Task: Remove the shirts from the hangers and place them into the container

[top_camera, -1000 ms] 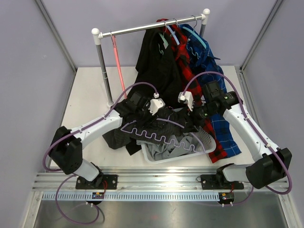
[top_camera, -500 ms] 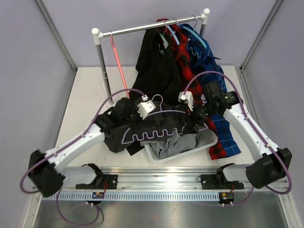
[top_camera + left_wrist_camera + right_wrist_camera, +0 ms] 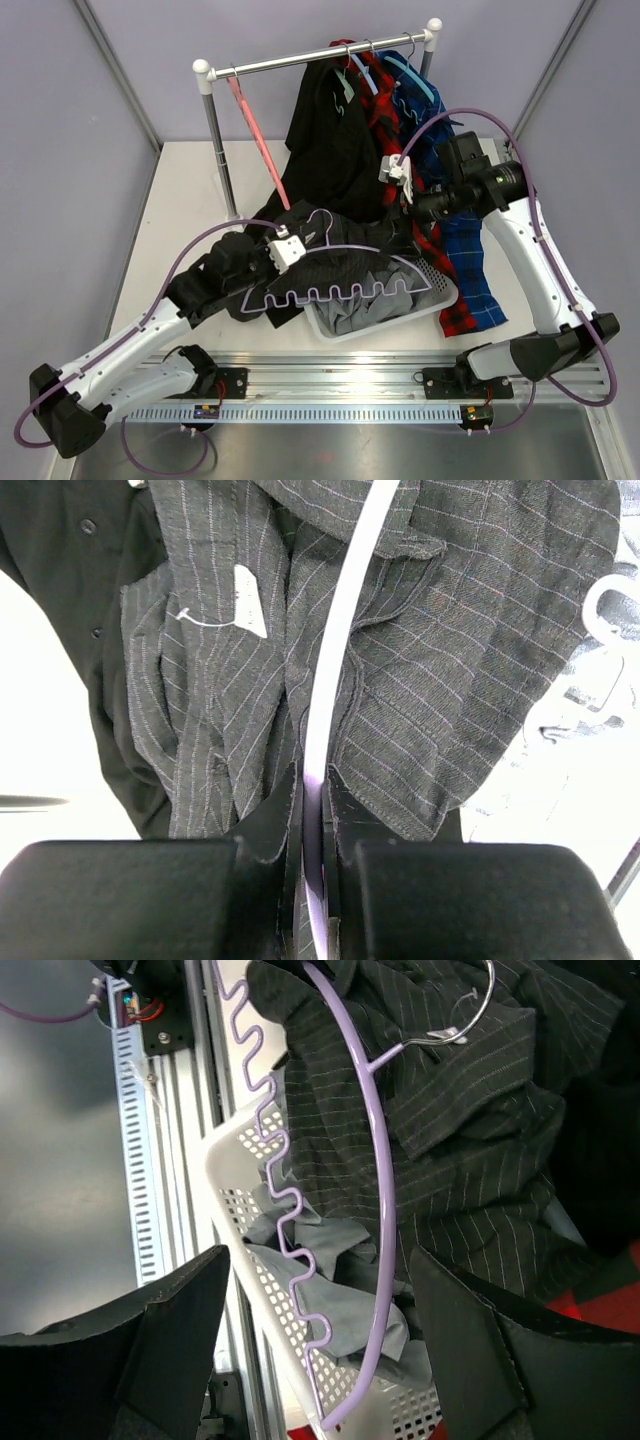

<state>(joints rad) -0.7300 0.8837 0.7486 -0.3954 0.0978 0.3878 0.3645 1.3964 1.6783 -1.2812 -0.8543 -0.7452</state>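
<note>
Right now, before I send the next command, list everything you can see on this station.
rail: one, white and steel, back of the table.
table: one, pale.
pink hanger: one, empty, on the rail's left part.
black shirt: one, hung on the rail.
red plaid shirt: one, red and black, hung beside it.
blue plaid shirt: one, hung at the rail's right end.
basket: one, white mesh, front centre.
grey shirt: one, in the basket.
pinstriped shirt: one, charcoal, over the basket and table.
purple hanger: one, lilac, above the pinstriped shirt.
left gripper: shut on the purple hanger.
right gripper: open, empty, near the hung shirts.
</note>
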